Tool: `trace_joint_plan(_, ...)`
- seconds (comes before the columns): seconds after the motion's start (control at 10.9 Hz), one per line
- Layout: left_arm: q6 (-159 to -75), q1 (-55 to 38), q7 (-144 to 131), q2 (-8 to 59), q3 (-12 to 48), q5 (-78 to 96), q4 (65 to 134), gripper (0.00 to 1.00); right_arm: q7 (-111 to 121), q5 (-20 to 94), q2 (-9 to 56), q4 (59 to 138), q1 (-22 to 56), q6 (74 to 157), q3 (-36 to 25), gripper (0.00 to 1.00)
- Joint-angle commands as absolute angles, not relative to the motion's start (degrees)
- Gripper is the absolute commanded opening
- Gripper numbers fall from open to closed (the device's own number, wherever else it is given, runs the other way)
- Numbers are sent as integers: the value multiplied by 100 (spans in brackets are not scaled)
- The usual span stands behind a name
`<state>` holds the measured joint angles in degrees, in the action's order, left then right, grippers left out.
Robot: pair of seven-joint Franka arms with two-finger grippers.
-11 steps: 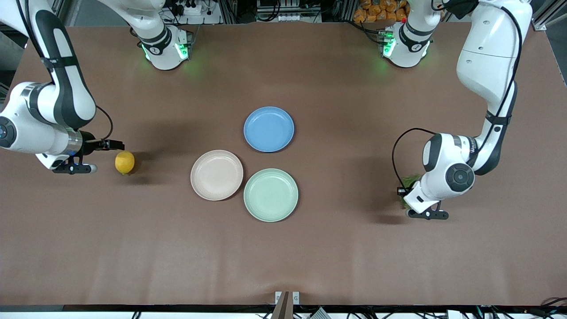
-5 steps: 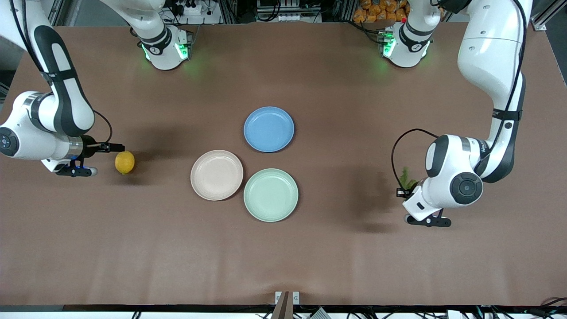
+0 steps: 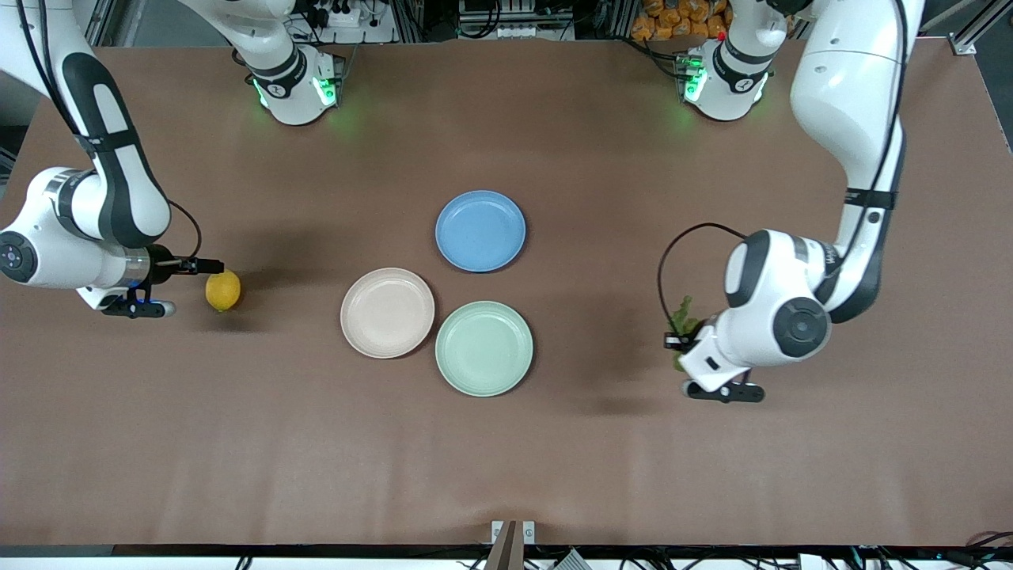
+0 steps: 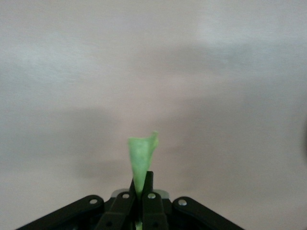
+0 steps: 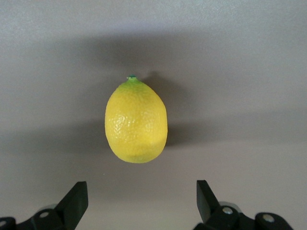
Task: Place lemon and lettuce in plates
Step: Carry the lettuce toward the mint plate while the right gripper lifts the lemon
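lettuce [image 3: 682, 315] carried closer to mint plate [image 3: 483, 348], lemon [image 3: 222, 290] unmoved

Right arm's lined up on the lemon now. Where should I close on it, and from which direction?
Grip the lemon across its wide middle, not its pointed tips. It lies on the table, long axis pointing away from the right gripper, whose open fingers don't yet straddle its width. Probably best to keep this same steep downward approach from the right arm's end of the table and close on its rounded flanks.

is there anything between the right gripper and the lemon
Nothing visible. The right gripper is open with the lemon straight ahead of its fingers, only bare table between them.
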<state>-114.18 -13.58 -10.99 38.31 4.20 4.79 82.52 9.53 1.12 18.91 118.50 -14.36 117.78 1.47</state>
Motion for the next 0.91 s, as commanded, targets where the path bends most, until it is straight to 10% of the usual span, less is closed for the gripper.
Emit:
trace_joint_plan(0.0, -11294, -1827, -1634, 3797, 369, 842, 8122, 0, 1002, 88, 2048, 11733, -1547, 11909, 220, 100)
trace_joint_plan(0.82, -11978, -2680, -2776, 3919, 475, 2108, 8042, 0, 932, 141, 2469, 11602, -1485, 12225, 220, 100)
